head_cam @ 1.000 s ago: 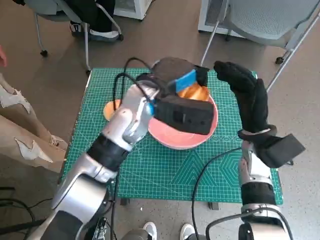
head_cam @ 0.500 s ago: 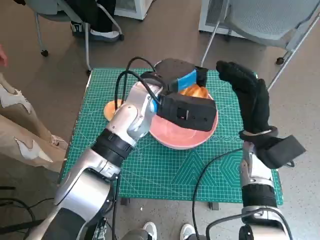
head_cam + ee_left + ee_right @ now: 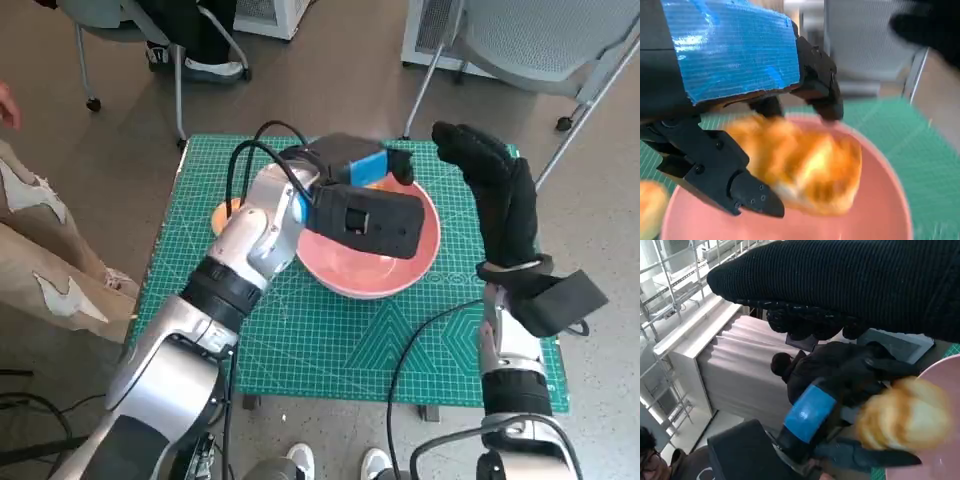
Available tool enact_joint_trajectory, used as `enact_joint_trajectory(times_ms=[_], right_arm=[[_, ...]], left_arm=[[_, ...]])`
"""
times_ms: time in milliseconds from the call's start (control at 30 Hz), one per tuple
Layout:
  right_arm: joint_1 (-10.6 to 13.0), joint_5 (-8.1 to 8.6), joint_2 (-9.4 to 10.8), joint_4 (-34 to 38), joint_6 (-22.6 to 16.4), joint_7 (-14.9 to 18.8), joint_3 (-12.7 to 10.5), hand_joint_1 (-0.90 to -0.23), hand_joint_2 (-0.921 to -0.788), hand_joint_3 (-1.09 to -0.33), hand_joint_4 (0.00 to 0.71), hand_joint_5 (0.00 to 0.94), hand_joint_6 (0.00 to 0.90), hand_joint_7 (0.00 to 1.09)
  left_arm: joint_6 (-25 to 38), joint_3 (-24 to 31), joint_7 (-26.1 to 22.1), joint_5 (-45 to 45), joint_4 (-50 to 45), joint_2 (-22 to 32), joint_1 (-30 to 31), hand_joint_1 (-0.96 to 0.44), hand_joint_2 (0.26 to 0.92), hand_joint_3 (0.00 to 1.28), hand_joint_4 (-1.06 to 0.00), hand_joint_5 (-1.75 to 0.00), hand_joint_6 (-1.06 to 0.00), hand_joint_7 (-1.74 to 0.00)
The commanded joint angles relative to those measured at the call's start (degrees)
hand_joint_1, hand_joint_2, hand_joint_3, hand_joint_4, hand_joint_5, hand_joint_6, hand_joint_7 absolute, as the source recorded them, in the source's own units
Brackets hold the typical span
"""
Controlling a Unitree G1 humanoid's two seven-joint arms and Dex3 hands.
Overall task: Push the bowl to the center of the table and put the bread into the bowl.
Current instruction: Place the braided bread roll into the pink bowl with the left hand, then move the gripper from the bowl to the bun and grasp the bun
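Bread (image 3: 805,172) — golden, crusty-looking roll, being released by the left hand (image 3: 350,165) just above the pink bowl (image 3: 400,265), toward the bowl's 12 o'clock rim. Probably light, soft under the crust, easy to dent; best taken across its middle with a gentle squeeze. In the head view only a sliver of orange shows past the blue tape, so whether the roll already touches the bowl's inside cannot be told. Blurred in both wrist views as well, so its exact outline stays uncertain.

Bowl looks smooth, stiff, likely light plastic — apt to slide on the mat if nudged. Sits near the middle of the green-matted table (image 3: 300,340), slightly toward 1 o'clock; its far rim hidden under the left forearm's black camera housing.

Right hand (image 3: 495,195) raised at the bowl's 3 o'clock, just beside the rim, holding nothing, fingers together and loosely bent.

At the bowl's 9 o'clock, a small orange-yellow thing (image 3: 224,215) on the mat, mostly covered by the left arm; too little visible to name.

Beyond the table: chair legs at 12 o'clock, a person's pale trousers (image 3: 40,260) at 9 o'clock.
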Motion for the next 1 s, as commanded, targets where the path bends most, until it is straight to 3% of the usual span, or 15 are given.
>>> enact_joint_trajectory(times_ms=[33, 567, 1000], right_arm=[[0.5, -0.27, 0.5, 1.2, 0.5, -0.4, 0.1, -0.671, -0.921, -0.861, 0.148, 0.001, -0.001, 0.44], [-0.2, 0.13, 0.8, 2.6, -0.5, 0.4, 0.1, -0.66, -0.921, -0.865, 0.149, 0.001, -0.001, 0.44], [-0.3, 0.77, 0.9, 2.8, -0.8, 1.6, -0.1, -0.65, -0.921, -0.872, 0.152, 0.002, -0.001, 0.44]], left_arm=[[0.5, -0.3, -3.2, -0.6, 0.2, 1.0, -3.2, -0.26, 0.674, 0.08, -0.01, -0.01, -0.14, -0.02], [-1.1, 0.5, -4.5, -1.3, -4.5, 3.9, -1.4, -0.42, 0.702, 0.04, 0.0, 0.0, -0.12, 0.0], [3.2, 9.0, -8.5, -4.7, -27.3, 17.1, 9.4, -0.5, 0.716, 0.02, 0.0, 0.0, -0.11, 0.0]])
